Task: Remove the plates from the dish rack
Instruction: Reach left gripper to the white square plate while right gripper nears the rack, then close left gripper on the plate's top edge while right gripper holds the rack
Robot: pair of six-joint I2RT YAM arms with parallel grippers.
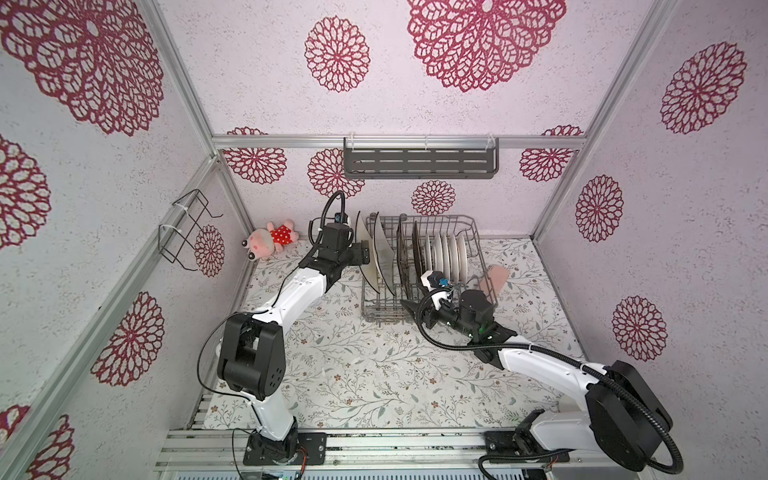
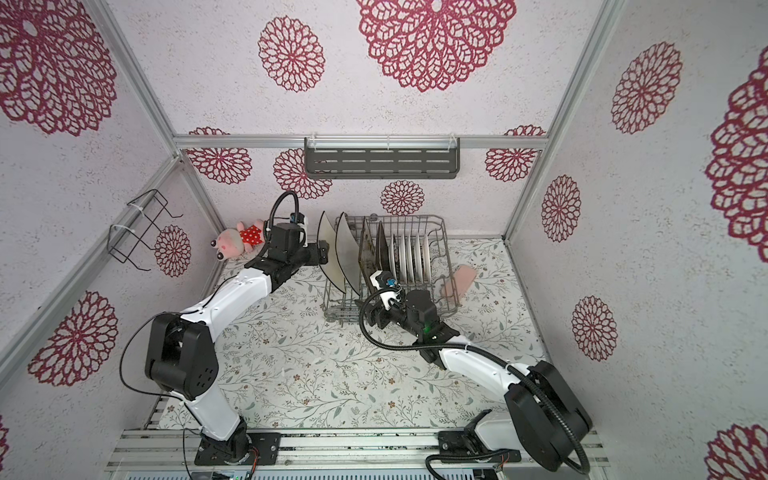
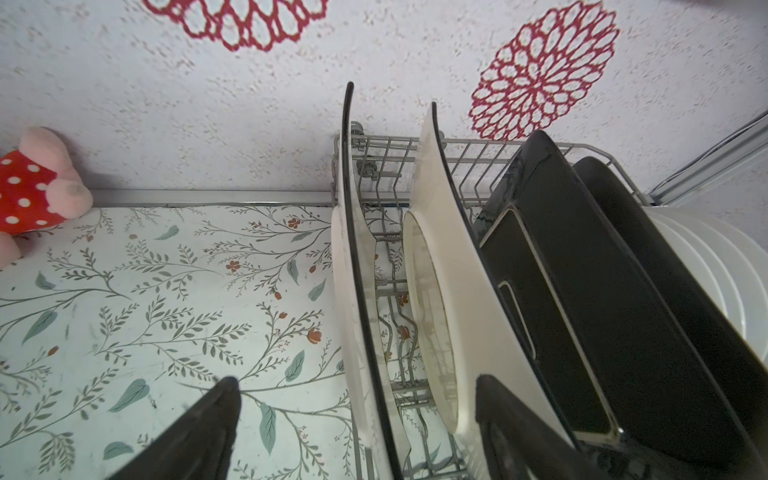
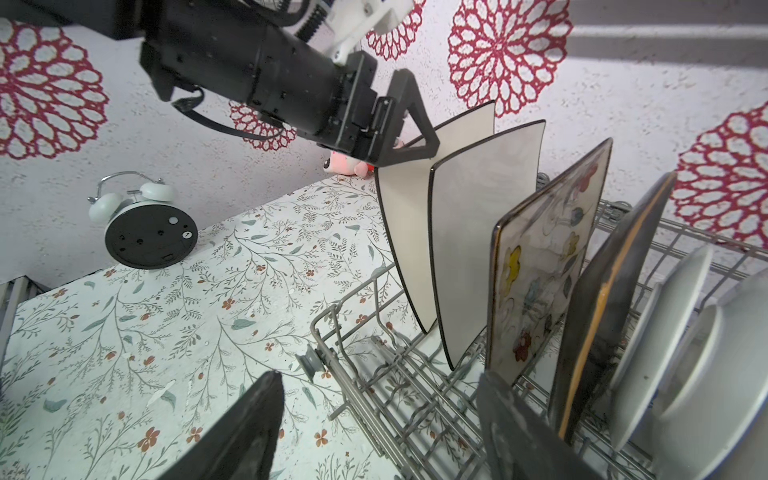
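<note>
The table (image 1: 353, 374) has a leaf-and-flower print. The right gripper (image 4: 379, 374) hangs well up at the near end of the dish rack (image 1: 376, 312). Its jaws are spread wide and pinch nothing. In the right wrist view, one finger shows over the table outside the rack's corner. The other shows over the wire floor, just in front of the flower-printed brown plate (image 4: 540, 257).

The rack sits toward the far middle of the table, and every plate in it stands on edge. From the left in both top views come:
- the outermost white square plate (image 3: 345, 299), dark-rimmed
- the second white square plate (image 3: 453, 266)
- the flower-printed brown one
- a plain dark brown plate (image 4: 611, 299)
- a row of small round white plates (image 1: 446, 254)

A pink flat thing (image 1: 494, 276), too unclear to name, lies just beside the rack's right side.

The left gripper (image 3: 357, 379) reaches in at the rack's far left. Its jaws are spread to either side of the outermost white plate, apart from it on both sides. One finger is over the table and the other is between the two white plates.

An alarm clock (image 4: 143, 232) stands by a wall with its black back showing. A pink plush toy (image 1: 270, 241) in a red dotted dress lies in the far left corner. A wire holder (image 1: 183, 232) hangs on the left wall, and a slotted shelf (image 1: 419, 164) hangs on the back wall.
</note>
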